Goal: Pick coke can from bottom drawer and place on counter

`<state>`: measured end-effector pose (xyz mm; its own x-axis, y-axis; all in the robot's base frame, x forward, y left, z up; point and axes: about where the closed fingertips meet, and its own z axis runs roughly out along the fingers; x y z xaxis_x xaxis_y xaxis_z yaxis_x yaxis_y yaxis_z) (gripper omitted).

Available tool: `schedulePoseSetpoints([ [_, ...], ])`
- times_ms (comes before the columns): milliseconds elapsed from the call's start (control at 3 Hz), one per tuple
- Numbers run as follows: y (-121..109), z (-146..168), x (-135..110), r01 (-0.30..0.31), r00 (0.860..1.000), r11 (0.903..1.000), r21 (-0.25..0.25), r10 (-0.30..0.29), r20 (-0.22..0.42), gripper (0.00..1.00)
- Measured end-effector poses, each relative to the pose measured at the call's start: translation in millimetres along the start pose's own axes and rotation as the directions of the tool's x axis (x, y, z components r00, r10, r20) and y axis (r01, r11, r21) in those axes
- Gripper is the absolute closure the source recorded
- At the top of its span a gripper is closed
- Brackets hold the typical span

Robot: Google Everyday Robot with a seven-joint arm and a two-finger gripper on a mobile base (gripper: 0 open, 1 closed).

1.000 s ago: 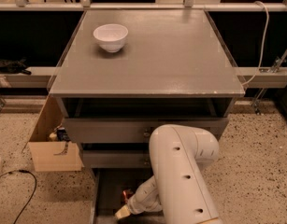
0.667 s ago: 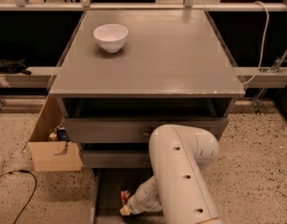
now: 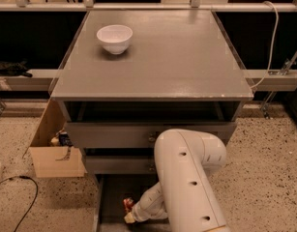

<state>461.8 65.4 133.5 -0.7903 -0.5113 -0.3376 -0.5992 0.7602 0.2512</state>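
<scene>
The coke can (image 3: 127,204) is a small red can standing on the dark floor of the open bottom drawer (image 3: 111,195), near its middle. My gripper (image 3: 130,217) reaches down into that drawer at the end of the white arm (image 3: 186,178), and its pale tip sits right at the can's near side. The arm covers the drawer's right half. The counter (image 3: 167,57) is the broad grey top of the cabinet above.
A white bowl (image 3: 114,37) stands on the counter's back left. Two shallower drawers with knobs (image 3: 151,139) are above the bottom drawer, the upper one pulled slightly out. An open cardboard box (image 3: 53,153) stands left of the cabinet. A cable (image 3: 17,185) lies on the speckled floor.
The gripper is now closing on the can inside the bottom drawer. The can has shifted slightly left; the bowl and the drawers have not moved.
</scene>
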Motion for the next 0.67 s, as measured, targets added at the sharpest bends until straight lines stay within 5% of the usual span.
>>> schedulePoseSetpoints([
  [667, 0.0, 0.0, 0.0, 0.0, 1.0, 1.0, 0.0, 0.0, 0.0, 1.0],
])
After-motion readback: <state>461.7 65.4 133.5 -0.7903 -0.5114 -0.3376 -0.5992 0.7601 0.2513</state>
